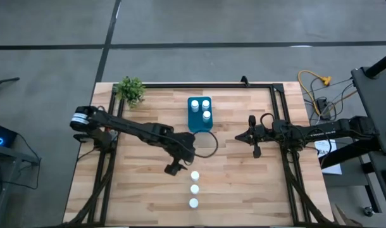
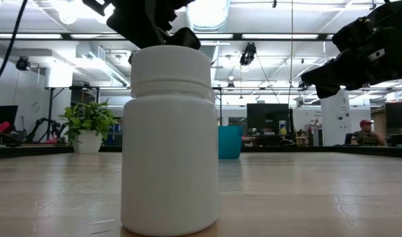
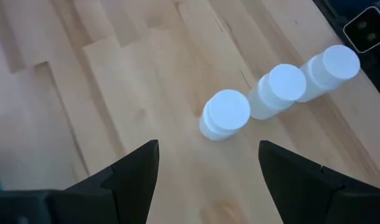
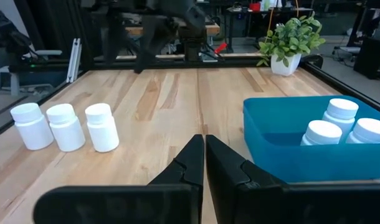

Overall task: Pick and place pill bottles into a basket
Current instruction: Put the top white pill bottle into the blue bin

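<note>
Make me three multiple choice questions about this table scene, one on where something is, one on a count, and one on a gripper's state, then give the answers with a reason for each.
1. Where is the left gripper?
A. Over the basket
B. Just short of the row of bottles on the table
C. Beside the plant

2. How many pill bottles are in the basket?
A. One
B. Three
C. Six

3. How are the right gripper's fingers?
A. Closed together, holding nothing
B. Wide open
C. Clamped on a bottle

Answers:
1 B: the high view puts it next to the nearest bottle of the row, and the left wrist view shows that bottle just ahead of its spread fingers.
2 B: the right wrist view shows three white caps inside.
3 A: the right wrist view shows the fingers meeting with nothing between them.
</note>
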You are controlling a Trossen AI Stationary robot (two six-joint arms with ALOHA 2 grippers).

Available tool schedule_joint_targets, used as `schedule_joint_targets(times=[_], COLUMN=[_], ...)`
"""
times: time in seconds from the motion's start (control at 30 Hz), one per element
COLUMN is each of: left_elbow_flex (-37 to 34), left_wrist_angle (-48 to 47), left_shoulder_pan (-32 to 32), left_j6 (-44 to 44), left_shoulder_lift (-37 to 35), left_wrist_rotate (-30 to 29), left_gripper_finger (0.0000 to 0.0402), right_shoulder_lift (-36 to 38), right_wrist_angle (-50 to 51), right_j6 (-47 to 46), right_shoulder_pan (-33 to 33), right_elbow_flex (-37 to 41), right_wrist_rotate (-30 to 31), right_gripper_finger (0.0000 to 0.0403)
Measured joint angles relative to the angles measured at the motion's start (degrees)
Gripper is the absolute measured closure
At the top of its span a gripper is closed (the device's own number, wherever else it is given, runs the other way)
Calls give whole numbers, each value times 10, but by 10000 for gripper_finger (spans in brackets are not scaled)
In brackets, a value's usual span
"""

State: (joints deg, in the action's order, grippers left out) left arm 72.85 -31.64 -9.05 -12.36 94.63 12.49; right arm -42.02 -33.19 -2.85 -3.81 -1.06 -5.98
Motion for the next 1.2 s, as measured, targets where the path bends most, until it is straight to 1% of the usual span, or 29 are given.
schedule_joint_targets(times=[0.23,0.47,0.57,0.7,1.2], left_elbow_flex=[14,16,16,16,15], left_wrist_angle=[17,46,49,53,93], left_shoulder_pan=[-38,-75,-80,-80,-79], left_j6=[-2,-3,-3,-6,-1], left_shoulder_lift=[29,40,47,57,92], left_wrist_rotate=[-4,-68,-73,-98,-93], left_gripper_finger=[144,144,144,144,144], right_shoulder_lift=[0,0,0,-1,-1], right_wrist_angle=[0,0,0,3,14], right_j6=[0,0,0,0,-2], right_shoulder_pan=[0,0,0,0,0], right_elbow_flex=[0,0,0,0,0], right_wrist_rotate=[1,1,1,1,1], right_gripper_finger=[394,394,394,394,394])
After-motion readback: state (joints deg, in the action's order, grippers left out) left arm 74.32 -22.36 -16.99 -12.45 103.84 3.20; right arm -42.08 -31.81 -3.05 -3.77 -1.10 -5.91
